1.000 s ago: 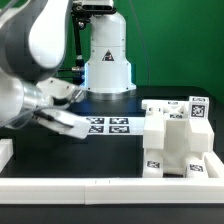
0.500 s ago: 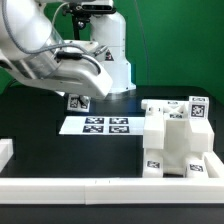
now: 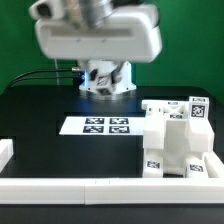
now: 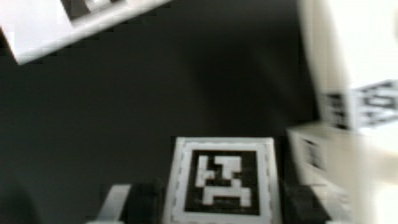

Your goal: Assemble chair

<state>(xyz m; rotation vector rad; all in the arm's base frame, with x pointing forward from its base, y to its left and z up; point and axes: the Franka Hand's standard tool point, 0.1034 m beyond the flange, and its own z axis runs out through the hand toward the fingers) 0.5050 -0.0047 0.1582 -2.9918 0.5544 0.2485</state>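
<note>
Transport step, by my reading. Gripper [image 4: 217,205] fingers clamped on a small white tagged block. White blocky chair assembly [image 3: 178,140] sat lower right. Next: align block over it.

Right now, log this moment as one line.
arm: raised, blurred | gripper: holds tagged white part | chair parts: stacked at exterior view's right | marker board: flat on table
</note>
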